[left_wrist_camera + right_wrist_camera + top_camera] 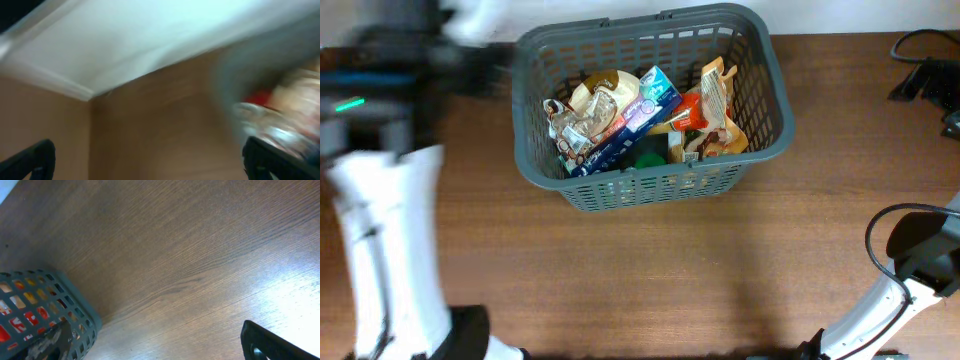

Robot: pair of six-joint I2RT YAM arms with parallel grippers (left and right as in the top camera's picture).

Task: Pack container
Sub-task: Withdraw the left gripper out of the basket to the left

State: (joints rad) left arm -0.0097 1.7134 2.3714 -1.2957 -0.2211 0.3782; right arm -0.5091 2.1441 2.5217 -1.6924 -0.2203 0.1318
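Observation:
The container (650,186) is a dark grey slotted basket at the back middle of the wooden table. It holds several grocery packets: a blue box (632,112), a silver packet (576,122), orange-brown pouches (716,112) and a green-topped item (648,155). My left gripper (485,65) is blurred, just left of the basket's rim. In the left wrist view its fingers (150,162) are wide apart and empty, with the blurred basket (250,65) at right. My right gripper (160,347) is open and empty over bare table, right of the basket's corner (75,311).
My right gripper and its cable hang over the table's back right. The right arm (925,250) sits at the front right corner. A white wall runs behind the table's far edge (125,40).

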